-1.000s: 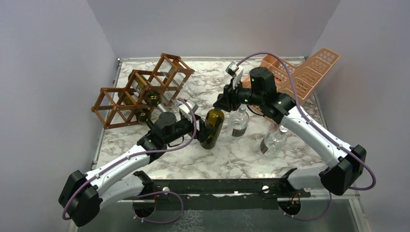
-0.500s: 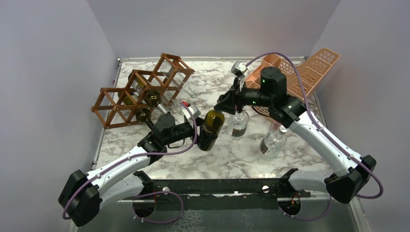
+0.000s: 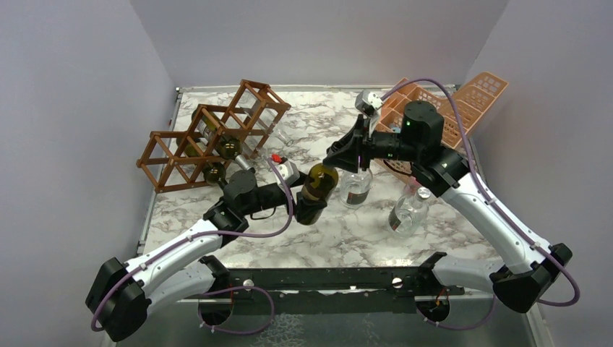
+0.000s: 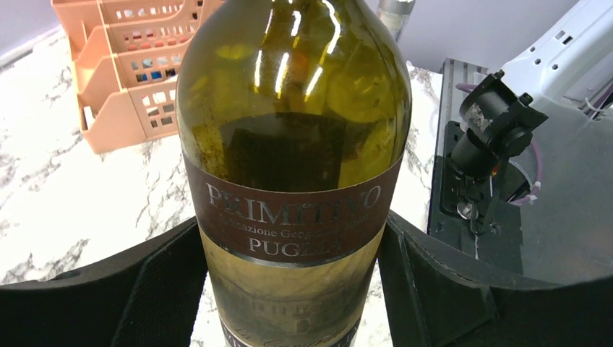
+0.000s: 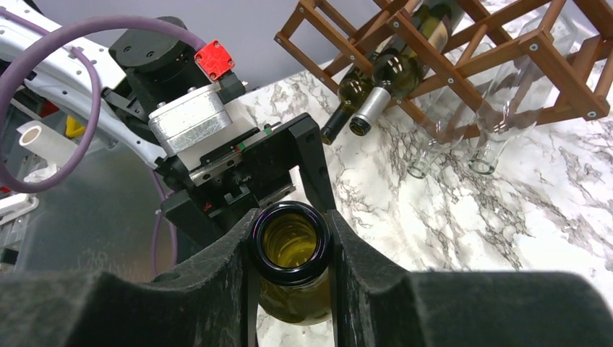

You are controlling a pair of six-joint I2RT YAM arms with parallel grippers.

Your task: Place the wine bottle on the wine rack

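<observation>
Nearest you, the left gripper (image 4: 293,303) has its two black fingers (image 4: 166,289) one on each flank of the wine bottle (image 4: 293,130), low on the body at the maroon label. In the wrist view they look flush against the glass. Don't take that on trust: make that squeeze firm and square, because the glass is smooth and the bottle looks heavy.

The bottle is tilted over the marble table (image 3: 347,235), between the two arms. I can't tell whether its base rests on the table.

Up at the top, the right gripper (image 5: 289,253) is clamped tight on the bottle's open mouth, one pad on each side of the rim. This reads as a handover, so hold that neck grip until the left side clearly carries the weight. If you release too soon, the bottle may pivot.

Two clear bottles (image 3: 357,184) stand just beside the wine bottle on its right. Back the right arm straight off the neck rather than sweeping sideways.

Further off to the left is the wooden wine rack (image 3: 204,110). Several of its diamond cells already hold bottles (image 5: 396,69) — pick a free one, lay the bottle toward level and line it up with the cell before you push.

The peach basket rack (image 3: 473,97) at the far right is not your target.
</observation>
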